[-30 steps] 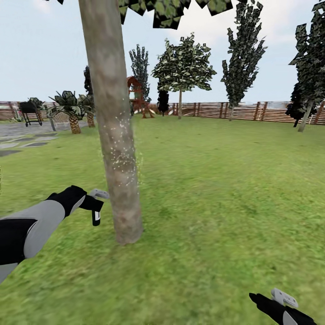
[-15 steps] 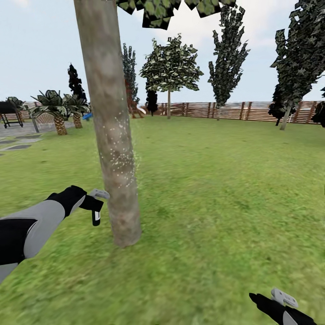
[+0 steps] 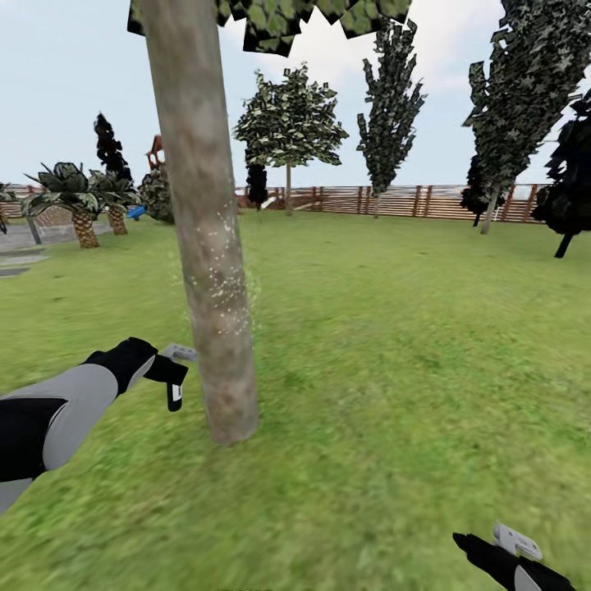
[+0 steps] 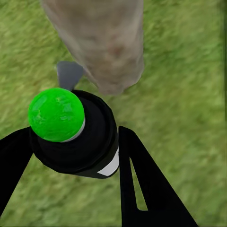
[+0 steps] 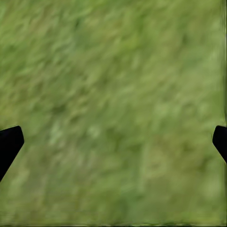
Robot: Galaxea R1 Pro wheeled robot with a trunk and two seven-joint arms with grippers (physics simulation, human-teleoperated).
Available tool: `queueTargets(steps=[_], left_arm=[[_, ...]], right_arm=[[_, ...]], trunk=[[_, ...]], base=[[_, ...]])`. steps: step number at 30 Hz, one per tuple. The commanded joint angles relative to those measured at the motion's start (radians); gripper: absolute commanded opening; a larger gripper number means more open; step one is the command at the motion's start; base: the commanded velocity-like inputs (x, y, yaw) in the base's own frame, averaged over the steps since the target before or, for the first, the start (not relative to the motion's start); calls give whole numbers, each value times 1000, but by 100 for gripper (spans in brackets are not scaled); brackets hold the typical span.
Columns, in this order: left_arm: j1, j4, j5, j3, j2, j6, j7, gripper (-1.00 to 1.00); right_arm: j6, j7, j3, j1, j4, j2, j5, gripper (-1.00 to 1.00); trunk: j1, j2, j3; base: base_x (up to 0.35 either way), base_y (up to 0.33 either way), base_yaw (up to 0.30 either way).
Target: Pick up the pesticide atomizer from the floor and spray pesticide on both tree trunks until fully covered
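The near tree trunk [image 3: 209, 246] rises from the lawn at centre left, a thick mottled grey-brown column dotted with pale spray specks around mid-height. My left gripper [image 3: 174, 373] is just left of it, shut on the pesticide atomizer [image 3: 175, 396], a slim dark bottle with a white label patch. In the left wrist view the atomizer [image 4: 78, 137] shows a green cap between the two black fingers, with the trunk [image 4: 104, 42] close beyond it. A second tree [image 3: 287, 123] with a bare thin trunk stands far back by the fence. My right gripper [image 5: 113, 142] hangs open over bare grass.
A brown slatted fence [image 3: 394, 199] bounds the lawn at the back. Dark column-shaped trees [image 3: 390, 98] stand along it and at the right. Palm-like plants [image 3: 78, 193] and paving lie at far left. Open grass stretches to the right of the trunk.
The whole view has swung rightward, so the background shifted left; the camera moved. Both arms keep their place in the picture, and the left gripper still holds the atomizer beside the trunk.
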Motion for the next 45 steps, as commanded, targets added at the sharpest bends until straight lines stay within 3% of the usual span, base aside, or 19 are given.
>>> queueTargets(steps=[1,14,26,45], left_arm=[[0,0,1,0,0,0,0,-100],[0,0,1,1,0,0,0,-100],[0,0,1,2,3,0,0,-100],[0,0,1,0,5,0,0,-100]], right_arm=[[0,0,0,0,0,0,0,100],[0,0,0,0,1,0,0,100],[0,0,0,0,0,0,0,100],[0,0,0,0,0,0,0,100]], trunk=[[0,0,0],[0,0,0],[0,0,0],[0,0,0]], base=[[-138,283,-274],[-138,283,-270],[-138,283,-30],[-18,313,-203]])
